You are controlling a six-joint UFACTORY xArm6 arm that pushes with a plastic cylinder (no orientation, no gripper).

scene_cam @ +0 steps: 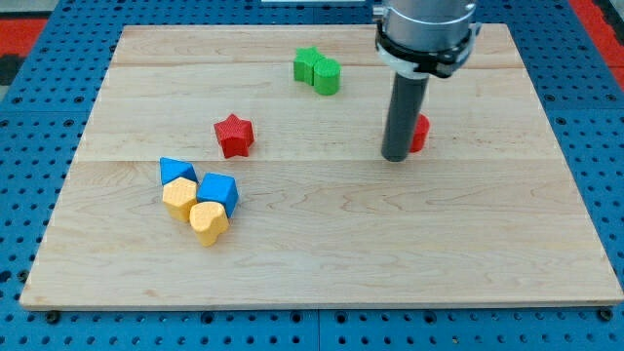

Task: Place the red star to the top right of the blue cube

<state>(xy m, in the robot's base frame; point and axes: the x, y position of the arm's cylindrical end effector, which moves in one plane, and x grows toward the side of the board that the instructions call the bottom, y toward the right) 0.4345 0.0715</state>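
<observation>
The red star (234, 135) lies left of the board's centre. The blue cube (218, 188) sits below it and slightly to the left, in a cluster with a blue wedge-like block (175, 171), a yellow hexagonal block (179, 198) and a yellow heart (208, 222). My tip (395, 156) rests on the board far to the right of the red star, about level with it. A second red block (420, 133) is mostly hidden behind the rod, so its shape cannot be made out.
Two green blocks (318, 70) stand touching each other near the view's top, above and between the star and the rod. The wooden board (487, 244) lies on a blue pegboard surface.
</observation>
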